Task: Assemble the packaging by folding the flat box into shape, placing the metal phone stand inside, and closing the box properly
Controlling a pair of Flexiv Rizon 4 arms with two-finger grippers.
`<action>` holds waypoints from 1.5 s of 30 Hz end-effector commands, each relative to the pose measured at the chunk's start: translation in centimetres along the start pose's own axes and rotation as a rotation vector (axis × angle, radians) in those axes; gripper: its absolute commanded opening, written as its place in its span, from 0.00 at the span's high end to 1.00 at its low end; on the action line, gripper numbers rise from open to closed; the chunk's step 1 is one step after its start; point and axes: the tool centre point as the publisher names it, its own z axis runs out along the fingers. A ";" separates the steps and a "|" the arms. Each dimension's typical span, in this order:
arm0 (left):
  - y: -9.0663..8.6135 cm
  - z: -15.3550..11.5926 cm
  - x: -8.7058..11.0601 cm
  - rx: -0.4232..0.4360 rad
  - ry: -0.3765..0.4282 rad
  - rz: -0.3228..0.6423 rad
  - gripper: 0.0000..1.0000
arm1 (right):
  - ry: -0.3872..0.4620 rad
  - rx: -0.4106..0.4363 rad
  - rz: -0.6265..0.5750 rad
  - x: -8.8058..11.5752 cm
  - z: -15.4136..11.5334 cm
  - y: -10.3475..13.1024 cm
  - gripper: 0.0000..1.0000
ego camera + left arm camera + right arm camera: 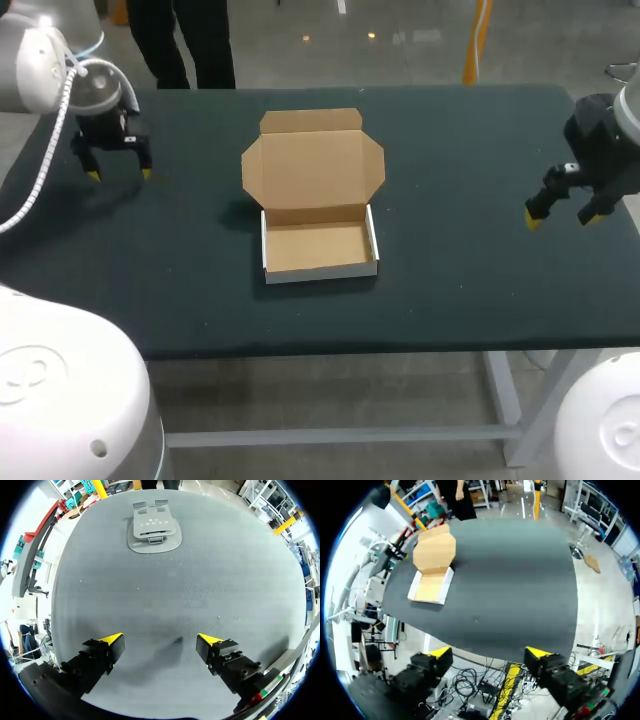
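stand (pixel 153 527) — metal, stiff, slick, prob. weighty; grip across plate edges | box (pixel 318 248) — light card, dents easy | L fingers (pixel 111 641) & R fingers (pixel 440 653) wide open, empty

dark table (pixel 480 250), open cardboard box (pixel 318 245) mid-table (lid folded back), grey phone stand (pixel 154 530) apart

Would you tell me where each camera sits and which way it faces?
Head: above and behind, looking down on table and open box; left arm, right arm show.
Left wrist: on left arm, facing table and stand; own fingers show.
Right wrist: on right arm, facing across the table to the box; own fingers show.
Head and right wrist share the box.
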 end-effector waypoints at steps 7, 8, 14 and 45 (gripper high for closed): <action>-1.7 0.7 0.3 -0.018 0.007 0.024 0.00 | -0.003 0.002 0.001 0.0 -0.1 -0.1 0.00; -1.9 0.8 0.3 -0.025 0.010 0.022 0.00 | -0.003 0.002 0.001 0.0 -0.1 -0.1 0.00; -2.9 0.9 0.1 -0.045 0.018 0.017 0.00 | -0.003 0.002 0.001 0.0 -0.1 -0.1 0.00; -6.7 2.0 -0.3 -0.070 0.030 -0.010 0.00 | -0.003 0.002 0.001 0.0 -0.1 -0.1 0.00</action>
